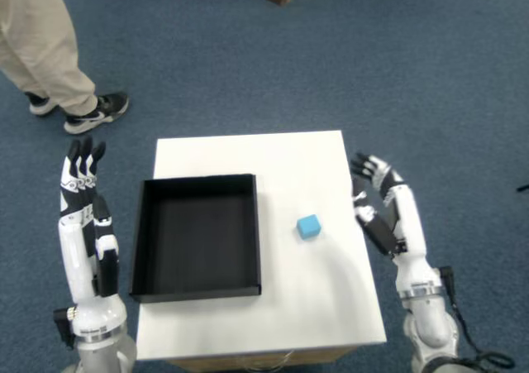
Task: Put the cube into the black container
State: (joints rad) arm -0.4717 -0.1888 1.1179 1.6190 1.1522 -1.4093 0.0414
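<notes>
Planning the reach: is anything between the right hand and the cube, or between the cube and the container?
Nothing visible. Bare white table separates the open right hand from the blue cube, and the cube from the black container.

White-shelled arms, black-fingered right hand (374, 193)

Small light-blue cube (308, 226): lies on the tabletop, just right of the container. Shallow black square container (197, 289): open-topped, empty.

Bright, even overhead light leaves only soft, faint shadows on the white table (273, 154), without harsh glare, and the whole view stays reasonably sharp
</notes>
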